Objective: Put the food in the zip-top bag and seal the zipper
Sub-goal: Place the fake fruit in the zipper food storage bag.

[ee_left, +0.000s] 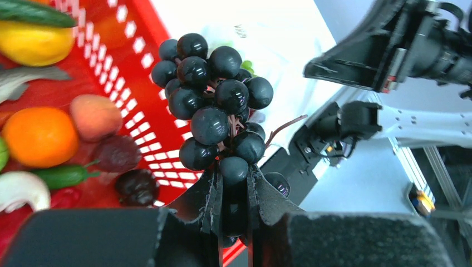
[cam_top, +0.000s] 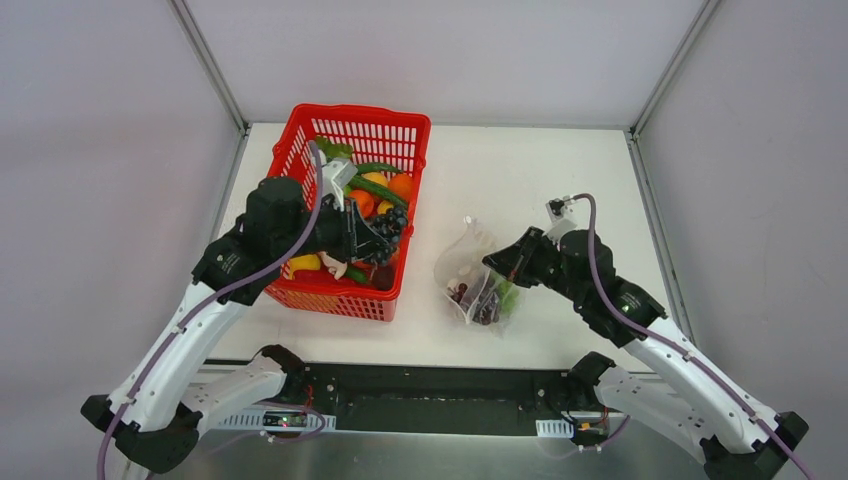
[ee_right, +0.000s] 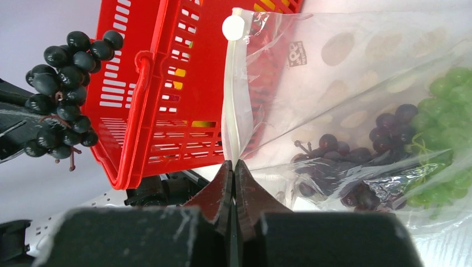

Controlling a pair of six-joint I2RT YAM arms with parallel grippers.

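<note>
My left gripper (cam_top: 372, 238) is shut on a bunch of dark purple grapes (ee_left: 214, 114) and holds it above the right side of the red basket (cam_top: 300, 125); the bunch also shows in the right wrist view (ee_right: 64, 92). My right gripper (ee_right: 234, 167) is shut on the mouth edge of the clear dotted zip-top bag (ee_right: 356, 72), right on the white zipper strip (ee_right: 231, 105), holding the bag up. The bag (cam_top: 462, 262) holds dark grapes (ee_right: 339, 158) and green grapes (ee_right: 445, 128). More food lies in the basket: an orange (ee_left: 39, 136), a lemon (ee_left: 36, 41), a peach (ee_left: 94, 117).
The red mesh basket (ee_right: 161, 89) stands left of the bag, its wall close to the bag's mouth. The table's near edge and the arm mounts (cam_top: 430, 400) lie below. The cell's white walls stand behind and to both sides.
</note>
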